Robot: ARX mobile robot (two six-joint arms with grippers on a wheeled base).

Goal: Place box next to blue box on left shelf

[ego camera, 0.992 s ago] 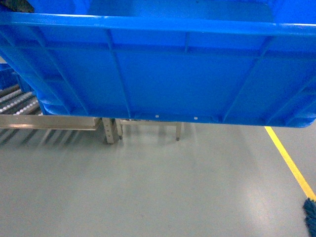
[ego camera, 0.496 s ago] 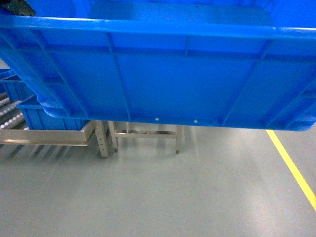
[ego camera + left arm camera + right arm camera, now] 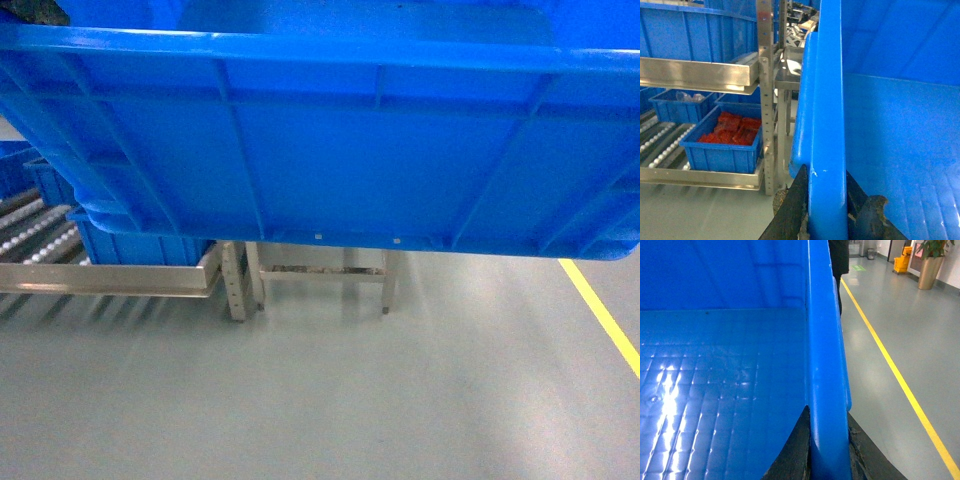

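The box, a big bright-blue ribbed crate, hangs in the air and fills the top of the head view. My left gripper is shut on its left rim, with one dark finger on each side of the wall. My right gripper is shut the same way on the right rim. The left shelf lies low at the left, a steel lip with roller tracks. A smaller blue box sits on it, and in the left wrist view this blue box holds red items.
A steel upright ends the shelf, with a steel table frame just right of it. An upper shelf level carries more blue crates. A yellow floor line runs at the right. A yellow mop bucket stands far off.
The shelf, upright and table frame have shifted right in the head view. The blue box on the shelf came into view under the crate. Both grippers keep hold of the crate.
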